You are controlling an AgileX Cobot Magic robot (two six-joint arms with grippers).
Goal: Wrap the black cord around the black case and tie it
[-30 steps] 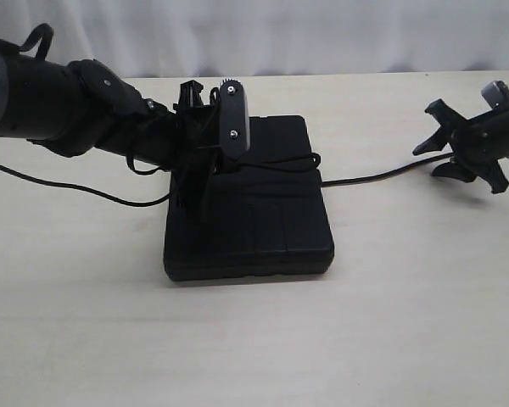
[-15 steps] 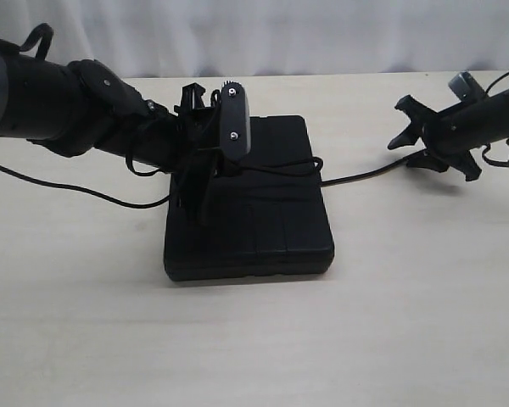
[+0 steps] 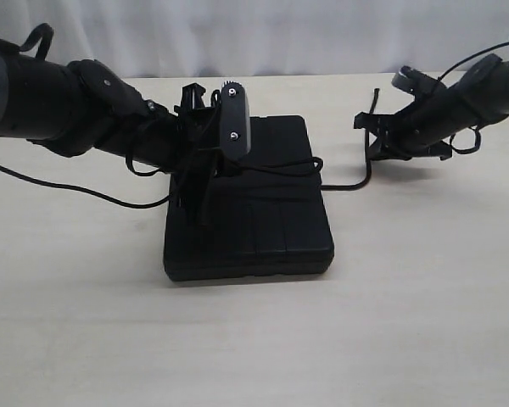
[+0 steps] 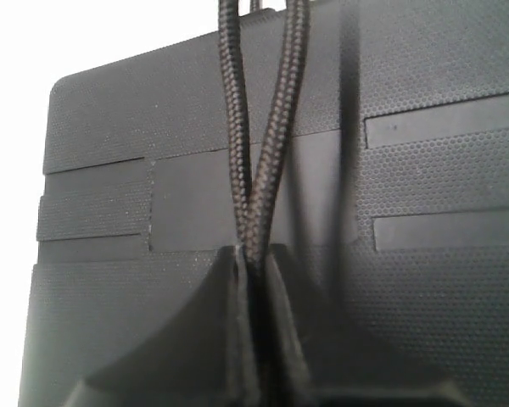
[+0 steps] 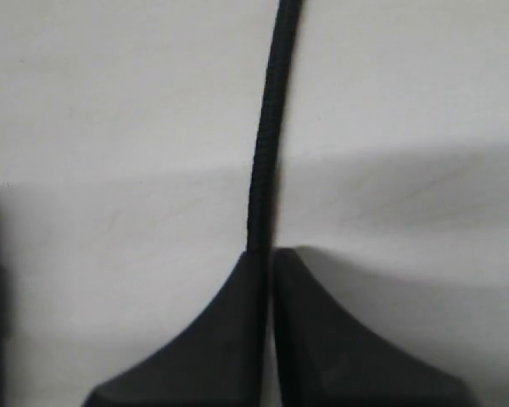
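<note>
We see the black case (image 3: pixel 263 229) lying flat in the middle of the worktop (image 3: pixel 424 322). Above it the left gripper (image 4: pixel 254 259) pinches two strands of the black cord (image 3: pixel 346 183) and hides its far left corner. The right gripper (image 5: pixel 267 254), beside the case, clamps one strand.

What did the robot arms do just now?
The right end effector swung in toward the black case and shut on the black cord. The left end effector stayed clamped on the cord above the case, which did not move.
</note>
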